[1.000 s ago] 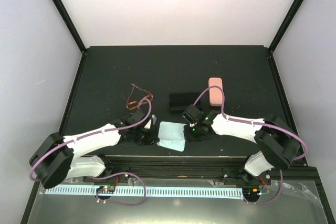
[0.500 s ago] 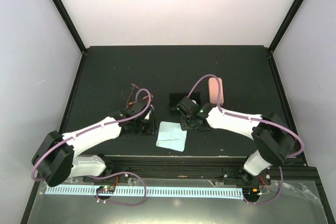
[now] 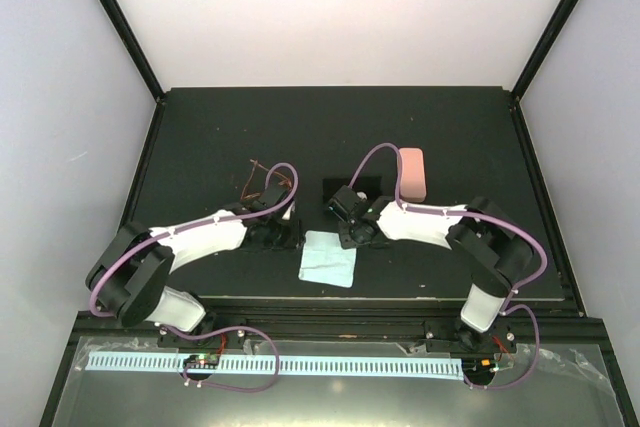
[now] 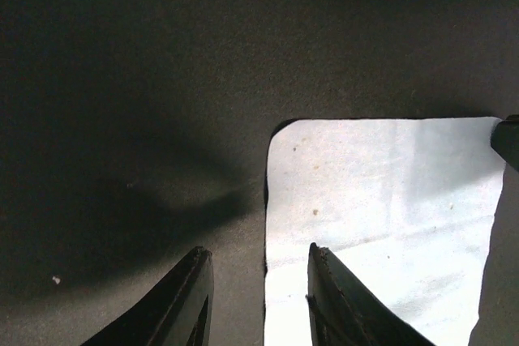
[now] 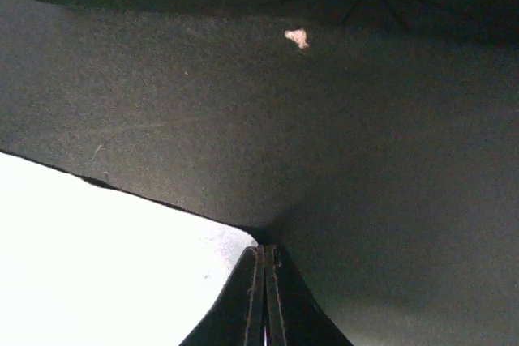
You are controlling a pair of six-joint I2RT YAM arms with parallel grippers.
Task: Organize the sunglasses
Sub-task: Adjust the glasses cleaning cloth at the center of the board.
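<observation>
L gripper sits low over the dark table, jaws partway apart w/ nothing btwn them but bare mat and the left edge of the pale blue cloth. It has hold of nothing. R gripper has its fingers pressed flat together, tips right at the cloth's edge. Can't tell if any fabric is pinched. Both wrists are down near the cloth, one on each side, cloth flat near the front-middle of the table. The amber-brown sunglasses lie just behind the L arm's wrist, partly hidden by it and its purple cable, untouched. Can't make out a red pair from here. Black case is just behind the R gripper. Pink case is to its right, further back.
</observation>
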